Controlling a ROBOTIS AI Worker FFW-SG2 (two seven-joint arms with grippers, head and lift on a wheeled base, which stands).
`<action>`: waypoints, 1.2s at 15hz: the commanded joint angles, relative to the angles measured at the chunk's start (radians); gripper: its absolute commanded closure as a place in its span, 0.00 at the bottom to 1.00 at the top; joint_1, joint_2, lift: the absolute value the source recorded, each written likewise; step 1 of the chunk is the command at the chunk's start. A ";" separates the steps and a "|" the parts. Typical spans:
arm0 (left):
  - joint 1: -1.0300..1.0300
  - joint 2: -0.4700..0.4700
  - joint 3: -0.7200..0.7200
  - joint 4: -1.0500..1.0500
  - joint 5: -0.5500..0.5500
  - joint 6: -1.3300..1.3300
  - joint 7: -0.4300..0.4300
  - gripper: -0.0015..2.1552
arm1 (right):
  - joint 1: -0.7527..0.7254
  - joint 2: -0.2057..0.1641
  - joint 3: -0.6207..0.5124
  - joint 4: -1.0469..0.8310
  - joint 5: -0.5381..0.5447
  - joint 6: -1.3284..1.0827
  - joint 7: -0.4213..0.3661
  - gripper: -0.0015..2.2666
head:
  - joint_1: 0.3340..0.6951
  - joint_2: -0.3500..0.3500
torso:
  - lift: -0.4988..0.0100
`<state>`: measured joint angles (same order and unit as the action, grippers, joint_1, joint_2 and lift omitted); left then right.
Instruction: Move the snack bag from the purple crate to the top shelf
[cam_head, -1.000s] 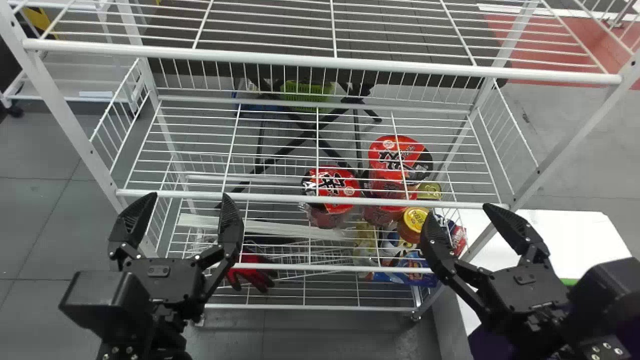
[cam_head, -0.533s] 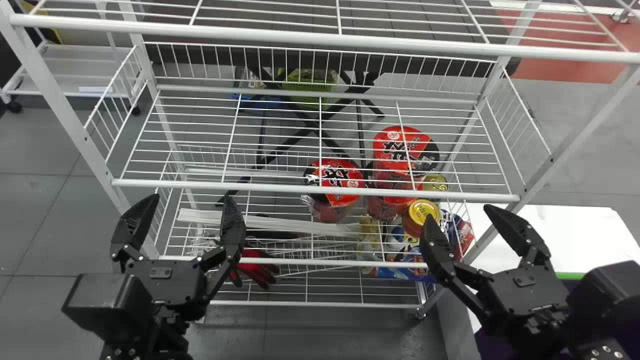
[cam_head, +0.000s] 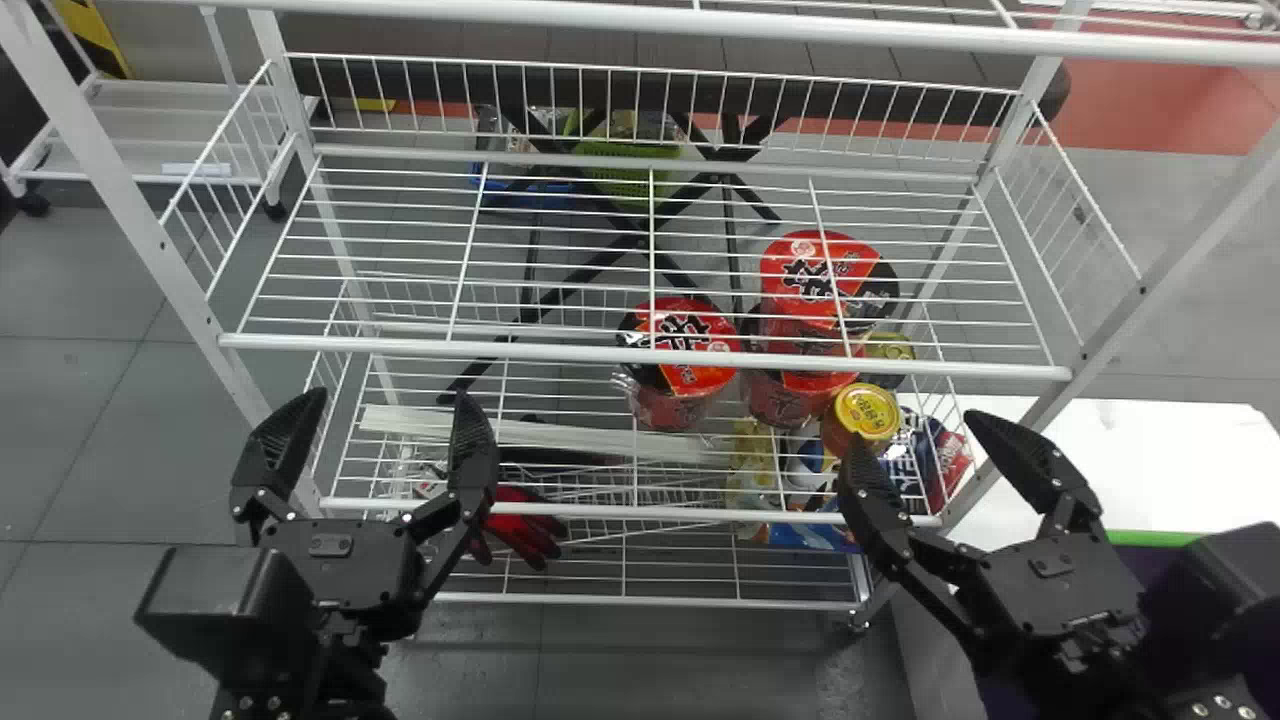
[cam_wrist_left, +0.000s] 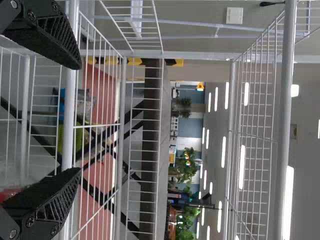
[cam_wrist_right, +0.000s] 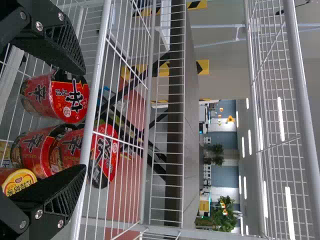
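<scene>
In the head view, my left gripper stands open before the rack's left part, nothing between its fingers. My right gripper, also open and empty, is in front of the rack's right end. The purple crate, with its green rim, is at the lower right, partly hidden behind the right arm. A white front rail of the top shelf crosses the head view's upper edge. Wire shelving lies beyond the left gripper in the left wrist view and beyond the right gripper in the right wrist view.
Red noodle cups, a yellow-lidded jar and packaged goods sit on a lower level of the rack. A red glove is low at centre-left. The white table stands right of the rack.
In the head view the rack has shifted upward and slightly to the right, and appears larger. More of the crate's green rim shows. Both grippers stay open and nearly in place.
</scene>
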<state>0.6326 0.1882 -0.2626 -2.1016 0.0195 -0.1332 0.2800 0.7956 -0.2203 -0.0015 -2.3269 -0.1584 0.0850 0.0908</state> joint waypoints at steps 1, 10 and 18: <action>0.001 0.000 -0.001 0.002 -0.001 0.001 0.001 0.04 | 0.000 0.001 0.000 0.000 -0.004 -0.003 0.000 0.07 | 1.00 0.41 | 0.19; 0.015 0.003 0.006 -0.006 -0.001 -0.012 0.002 0.04 | 0.010 0.001 -0.002 -0.002 -0.006 -0.006 0.017 0.07 | 1.00 0.43 | 0.12; 0.024 0.000 0.008 -0.009 -0.001 -0.024 0.005 0.04 | 0.031 0.001 -0.028 0.001 -0.073 -0.073 0.060 0.07 | 1.00 0.43 | 0.06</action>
<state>0.6544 0.1894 -0.2564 -2.1106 0.0184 -0.1544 0.2853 0.8176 -0.2193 -0.0140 -2.3313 -0.1980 0.0556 0.1351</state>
